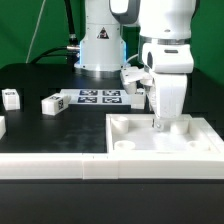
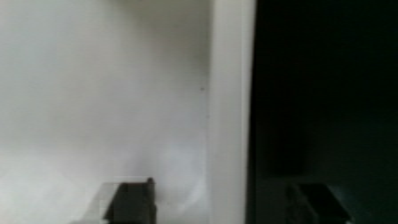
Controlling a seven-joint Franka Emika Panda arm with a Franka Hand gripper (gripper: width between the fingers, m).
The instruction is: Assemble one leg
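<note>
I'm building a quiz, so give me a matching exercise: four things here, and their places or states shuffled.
1 end effector
2 marker board
3 leg nearest that board
4 white tray-like piece

A lying flat, printed tags on top
B low over the tray-like piece
C largest, at the front
D beside the board, on the exterior view's left

Pairs: 1-B, 2-A, 3-D, 4-C

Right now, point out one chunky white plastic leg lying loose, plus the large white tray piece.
Chunky white plastic leg (image 1: 50, 103): exterior view, tagged face.
Large white tray piece (image 1: 100, 167): exterior view, front wall.
</note>
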